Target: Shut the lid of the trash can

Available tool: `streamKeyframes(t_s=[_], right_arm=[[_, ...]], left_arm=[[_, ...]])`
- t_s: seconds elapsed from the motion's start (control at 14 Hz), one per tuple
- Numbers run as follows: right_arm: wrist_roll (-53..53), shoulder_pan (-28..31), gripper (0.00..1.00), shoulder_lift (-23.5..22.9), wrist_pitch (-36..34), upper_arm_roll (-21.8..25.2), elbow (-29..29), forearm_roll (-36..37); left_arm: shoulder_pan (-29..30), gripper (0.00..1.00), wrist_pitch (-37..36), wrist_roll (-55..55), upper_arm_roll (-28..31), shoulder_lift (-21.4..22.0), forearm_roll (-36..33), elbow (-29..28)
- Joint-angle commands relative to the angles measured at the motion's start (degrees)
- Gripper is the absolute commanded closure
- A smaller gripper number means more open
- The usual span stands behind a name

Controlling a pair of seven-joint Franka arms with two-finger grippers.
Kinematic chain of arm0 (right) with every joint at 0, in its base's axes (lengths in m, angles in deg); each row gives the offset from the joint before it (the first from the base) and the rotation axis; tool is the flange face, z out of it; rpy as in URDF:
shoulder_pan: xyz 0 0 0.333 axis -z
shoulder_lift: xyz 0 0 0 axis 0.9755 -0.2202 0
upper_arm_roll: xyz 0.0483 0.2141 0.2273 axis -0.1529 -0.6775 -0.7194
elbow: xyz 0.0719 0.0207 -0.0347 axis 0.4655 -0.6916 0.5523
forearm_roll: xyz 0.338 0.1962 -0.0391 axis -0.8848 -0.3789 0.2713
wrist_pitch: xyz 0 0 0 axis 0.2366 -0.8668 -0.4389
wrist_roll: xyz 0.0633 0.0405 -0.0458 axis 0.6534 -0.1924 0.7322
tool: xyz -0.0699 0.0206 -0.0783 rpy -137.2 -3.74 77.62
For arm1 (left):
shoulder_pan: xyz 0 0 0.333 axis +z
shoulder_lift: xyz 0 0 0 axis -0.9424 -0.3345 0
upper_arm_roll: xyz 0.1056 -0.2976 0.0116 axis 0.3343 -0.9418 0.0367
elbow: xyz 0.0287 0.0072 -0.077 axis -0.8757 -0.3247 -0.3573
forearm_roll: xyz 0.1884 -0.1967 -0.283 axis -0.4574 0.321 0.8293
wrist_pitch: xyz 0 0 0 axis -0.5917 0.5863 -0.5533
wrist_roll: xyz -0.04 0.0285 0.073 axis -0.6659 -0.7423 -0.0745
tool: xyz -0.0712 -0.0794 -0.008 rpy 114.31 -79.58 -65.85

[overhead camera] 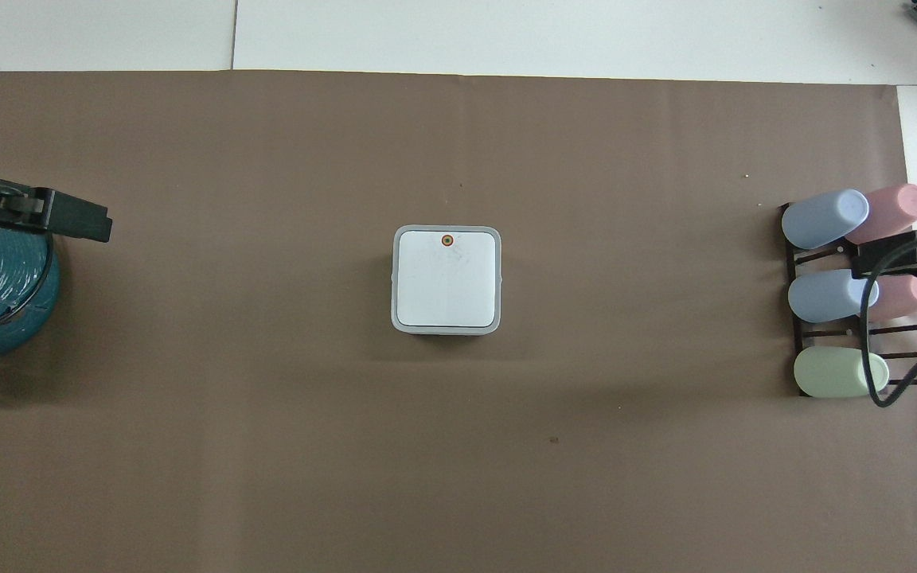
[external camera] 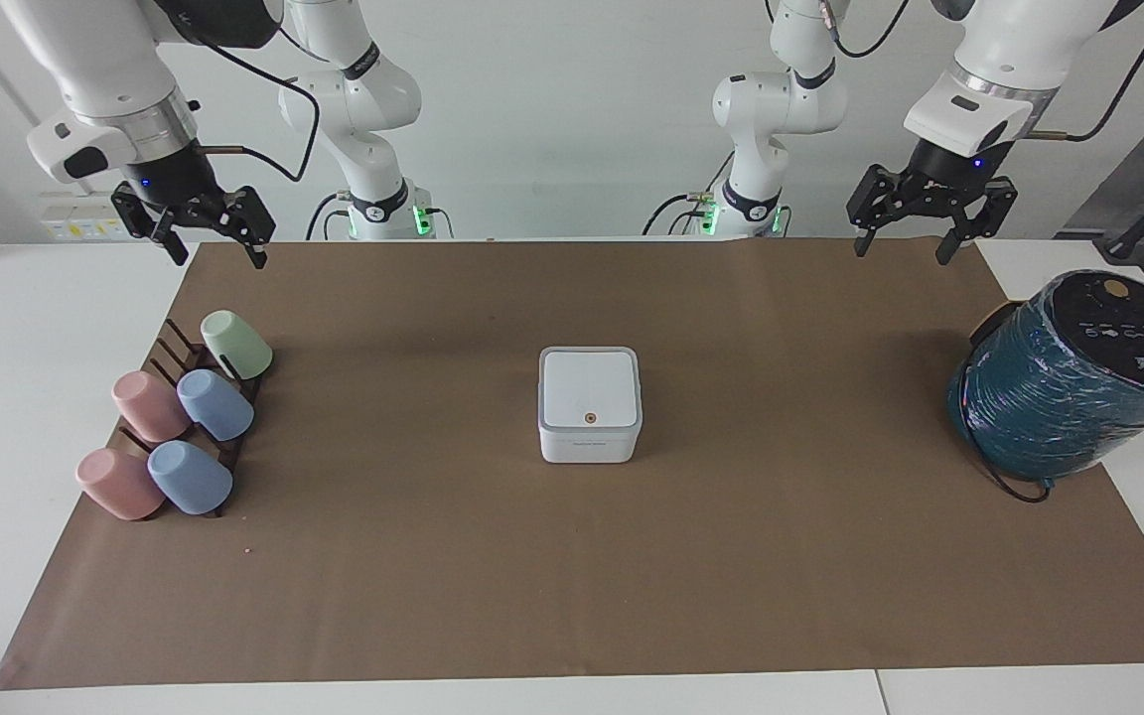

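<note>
- The trash can (external camera: 590,405) sits at the centre of the frame in both views, on the brown paper mat (external camera: 572,556), well apart from everything else.
- The lid (external camera: 589,388) lies flat and flush on the box, with no gap showing along any edge; judging by that, the closing is done and nothing remains to press.
- The left gripper (external camera: 925,211) hangs in the air at the upper right of the facing view, over the mat's top edge, its fingers spread wide and holding nothing.
- The right gripper (external camera: 203,220) waits at the upper left of the facing view, over the mat's corner, also spread open and empty.
- The step in hand looks like a retreat to rest; done well, it means keeping both grippers high and clear of the teal cylinder (external camera: 1069,377) at the right edge and the cup rack (external camera: 180,422) at the left.
- The can is near-square from above, so it has no marked long axis; its sides run parallel to the frame edges.
- The lid's orange dot (overhead camera: 447,239) lies at the top edge in the overhead view and the bottom edge in the facing view, so the can's front, with its faint text, points away from the robots; the hinge is likely on the edge without the dot.
</note>
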Motion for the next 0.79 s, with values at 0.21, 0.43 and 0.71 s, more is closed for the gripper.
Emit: streamKeyframes(t_s=[0.21,0.43,0.71], right_arm=[[0.96,0.30,0.00,0.88,-0.36,-0.23,-0.55,0.64],[0.96,0.21,0.00,0.80,-0.28,-0.23,-0.55,0.55],[1.14,0.21,0.00,0.80,-0.19,-0.23,-0.55,0.64]], left_arm=[[1.01,0.00,1.94,0.02,0.29,4.20,0.02,-5.34],[1.18,0.00,1.25,-0.07,0.29,4.37,0.02,-5.52],[1.98,0.00,1.59,-1.20,0.29,4.55,0.10,-6.04]])
